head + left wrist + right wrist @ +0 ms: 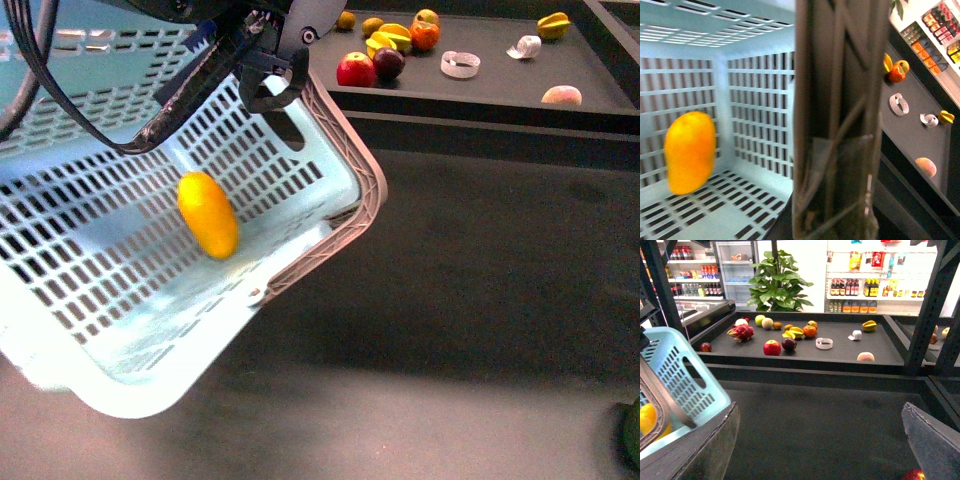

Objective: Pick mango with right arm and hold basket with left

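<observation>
The pale aqua basket (120, 330) hangs tilted in the air at the left of the front view. My left gripper (268, 80) is shut on the basket's grey-brown rim (345, 150) at its top edge; the rim (840, 100) runs down the middle of the left wrist view. The yellow-orange mango (208, 214) lies inside the basket on its slotted floor and shows in the left wrist view (690, 152). My right gripper (822, 460) is open and empty over the dark table. A sliver of the mango (649, 420) shows through the basket wall (685, 375).
A raised dark tray (480, 95) at the back holds a red apple (355, 70), a dark plum (388, 62), an orange fruit (425, 35), a yellow star-shaped fruit (553, 24) and a peach (561, 96). A dark green fruit (632, 430) lies at the near right edge.
</observation>
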You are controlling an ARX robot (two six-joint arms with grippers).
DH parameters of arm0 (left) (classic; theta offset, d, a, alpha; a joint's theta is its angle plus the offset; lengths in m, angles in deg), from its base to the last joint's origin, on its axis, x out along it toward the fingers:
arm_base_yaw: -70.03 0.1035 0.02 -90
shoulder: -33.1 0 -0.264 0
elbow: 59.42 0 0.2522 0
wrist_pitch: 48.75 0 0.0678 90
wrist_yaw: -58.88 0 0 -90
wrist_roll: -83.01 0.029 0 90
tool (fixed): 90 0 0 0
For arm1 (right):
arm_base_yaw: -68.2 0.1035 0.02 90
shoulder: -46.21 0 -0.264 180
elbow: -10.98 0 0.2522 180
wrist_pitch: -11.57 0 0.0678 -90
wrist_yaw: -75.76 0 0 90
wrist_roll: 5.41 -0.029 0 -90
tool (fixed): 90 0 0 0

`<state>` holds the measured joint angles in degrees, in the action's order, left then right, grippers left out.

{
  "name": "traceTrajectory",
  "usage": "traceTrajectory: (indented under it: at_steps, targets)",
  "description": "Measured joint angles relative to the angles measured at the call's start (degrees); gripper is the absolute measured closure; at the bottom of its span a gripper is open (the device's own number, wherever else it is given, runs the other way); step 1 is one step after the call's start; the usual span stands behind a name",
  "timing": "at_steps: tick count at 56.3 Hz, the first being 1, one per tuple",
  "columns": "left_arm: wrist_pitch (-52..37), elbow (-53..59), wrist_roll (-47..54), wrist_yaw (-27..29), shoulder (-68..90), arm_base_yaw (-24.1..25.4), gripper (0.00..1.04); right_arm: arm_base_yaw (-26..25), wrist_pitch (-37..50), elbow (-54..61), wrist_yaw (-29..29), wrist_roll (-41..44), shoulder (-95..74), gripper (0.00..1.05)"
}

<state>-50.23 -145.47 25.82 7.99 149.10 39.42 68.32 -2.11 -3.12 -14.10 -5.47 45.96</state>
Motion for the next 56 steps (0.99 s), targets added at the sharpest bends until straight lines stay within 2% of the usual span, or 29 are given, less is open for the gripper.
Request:
traceTrajectory:
  at_steps: [12,19,43,56]
  targets:
    - [6.36,-4.37,-18.08,-2.34,2.93,2.14,0.99,0.0,0.0,0.0,-0.07,0.0,0.0,0.08]
    - [5.73,-6.03,-26.16,-3.21,4.96,3.54,0.99,0.0,0.0,0.0,-0.07,0.0,0.0,0.08]
    - [0.7,-9.73,-35.6,-4.42,13.35,10.34,0.99,0.0,0.02,0.0,-0.07,0.0,0.0,0.08]
    - [1.99,-11.61,-38.49,-6.62,15.78,13.35,0.99,0.0,0.0,0.0,-0.04,0.0,0.0,0.08]
